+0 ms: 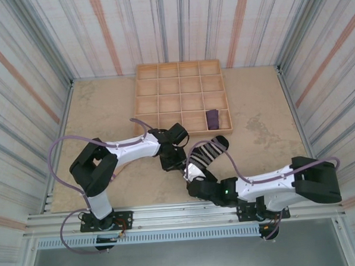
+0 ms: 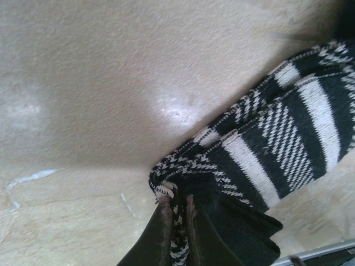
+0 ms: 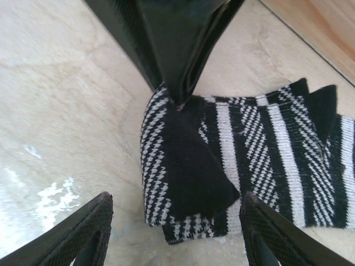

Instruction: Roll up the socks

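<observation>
Sock, black-and-white striped fabric, lies just in front of the wooden grid tray from above. Left wrist: the left gripper pinches shut on its folded end. Right wrist: the right gripper gapes empty astride that fold; closing squarely should make a tight roll.

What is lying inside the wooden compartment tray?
A dark purple sock lies in the nearest row's rightmost compartment of the tray. The other compartments look empty; the left arm covers part of the near rim.
</observation>
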Tool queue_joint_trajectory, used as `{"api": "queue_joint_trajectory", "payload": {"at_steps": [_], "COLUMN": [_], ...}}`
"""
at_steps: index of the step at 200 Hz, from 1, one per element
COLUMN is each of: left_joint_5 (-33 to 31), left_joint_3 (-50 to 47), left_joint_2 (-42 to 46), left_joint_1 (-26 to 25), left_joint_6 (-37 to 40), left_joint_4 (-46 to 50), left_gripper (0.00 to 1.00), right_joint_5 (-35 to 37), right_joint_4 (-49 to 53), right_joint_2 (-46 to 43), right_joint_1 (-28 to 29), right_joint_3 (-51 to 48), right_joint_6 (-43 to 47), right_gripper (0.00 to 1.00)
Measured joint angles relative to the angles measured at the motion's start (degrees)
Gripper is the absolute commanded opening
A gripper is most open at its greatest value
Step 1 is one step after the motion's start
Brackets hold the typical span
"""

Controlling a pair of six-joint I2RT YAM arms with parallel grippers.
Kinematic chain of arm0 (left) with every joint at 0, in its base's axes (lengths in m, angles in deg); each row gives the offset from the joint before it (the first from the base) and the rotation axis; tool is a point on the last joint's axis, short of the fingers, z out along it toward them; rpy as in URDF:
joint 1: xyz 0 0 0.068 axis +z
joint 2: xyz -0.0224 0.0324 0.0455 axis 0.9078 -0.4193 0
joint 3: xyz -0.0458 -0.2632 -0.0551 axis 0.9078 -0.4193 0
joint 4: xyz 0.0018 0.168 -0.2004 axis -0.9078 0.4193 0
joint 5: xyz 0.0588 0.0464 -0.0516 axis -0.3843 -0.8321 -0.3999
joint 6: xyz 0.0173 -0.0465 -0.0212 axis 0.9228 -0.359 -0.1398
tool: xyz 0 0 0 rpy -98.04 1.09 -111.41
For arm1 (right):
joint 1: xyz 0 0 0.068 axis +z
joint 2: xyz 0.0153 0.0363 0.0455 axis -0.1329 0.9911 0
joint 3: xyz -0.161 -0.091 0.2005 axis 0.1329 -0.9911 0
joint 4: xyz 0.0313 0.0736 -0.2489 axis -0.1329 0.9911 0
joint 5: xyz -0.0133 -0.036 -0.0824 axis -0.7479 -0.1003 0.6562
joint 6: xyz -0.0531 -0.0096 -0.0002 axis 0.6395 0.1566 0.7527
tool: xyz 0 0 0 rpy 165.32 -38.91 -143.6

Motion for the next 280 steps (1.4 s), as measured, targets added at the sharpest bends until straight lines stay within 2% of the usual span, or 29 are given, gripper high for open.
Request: {"api": "queue_joint_trajectory", "payload": {"at_steps": [26, 66, 99, 105, 111, 141, 153, 170, 201, 232, 264, 280], "left_joint_5": [0.94, 1.25, 1.31, 1.31, 1.29, 0.92, -0.7, -2.62, -4.48, -7.23, -9.84, -10.49], "left_joint_3": [1.09, 1.16, 1.16, 1.16, 1.16, -0.81, -2.01, -4.13, -9.14, -15.13, -18.38, -18.99], "left_joint_2": [-0.94, -0.98, -0.98, -0.98, -0.98, 0.37, 1.62, 3.65, 11.26, 16.74, 17.44, 17.33], "left_joint_1": [0.31, 0.37, 0.46, 0.46, 0.55, 1.07, 1.36, 1.55, 1.53, 0.5, -1.31, -1.88], "left_joint_6": [0.2, 0.5, 0.52, 0.52, 0.52, 0.35, 0.17, -0.02, -0.17, -0.15, 0.04, 0.04], "left_joint_4": [-0.02, 0.2, 0.15, 0.13, 0.07, -2.43, -3.23, -4.79, -9.05, -16.48, -20.48, -22.29], "left_gripper": [0.0, 0.0, 0.0, 0.05, 0.12, 0.6, 0.68, 0.75, 0.79, 0.76, 0.69, 0.63], "right_joint_5": [1.05, 3.98, 4.39, 4.28, 3.74, -1.97, -4.63, -9.79, -20.83, -31.21, -40.52, -44.11], "right_joint_4": [-3.02, -5.77, -5.55, -5.57, -5.6, -7.3, -9.09, -11.8, -17.75, -22.95, -31.5, -34.75], "right_joint_2": [6.49, 11.13, 11.65, 11.65, 11.61, 10.01, 8.66, 6.67, 2.97, 2.69, 3.58, 3.8], "right_joint_1": [0.0, -0.13, -0.68, -0.85, -1.14, -5.09, -6.62, -8.72, -16.04, -22.21, -27.52, -29.55], "right_joint_3": [1.31, 2.91, 2.91, 2.91, 2.91, 2.1, 1.11, -0.59, -5.64, -7.91, -11.82, -13.57], "right_joint_6": [2.51, 3.72, 2.34, 1.97, 1.14, -2.01, -3.41, -5.64, -12.2, -18.53, -25.99, -29.09], "right_gripper": [0.59, 0.4, 0.05, 0.0, 0.0, 0.0, 0.0, 0.0, 0.0, 0.0, 0.0, 0.0]}}
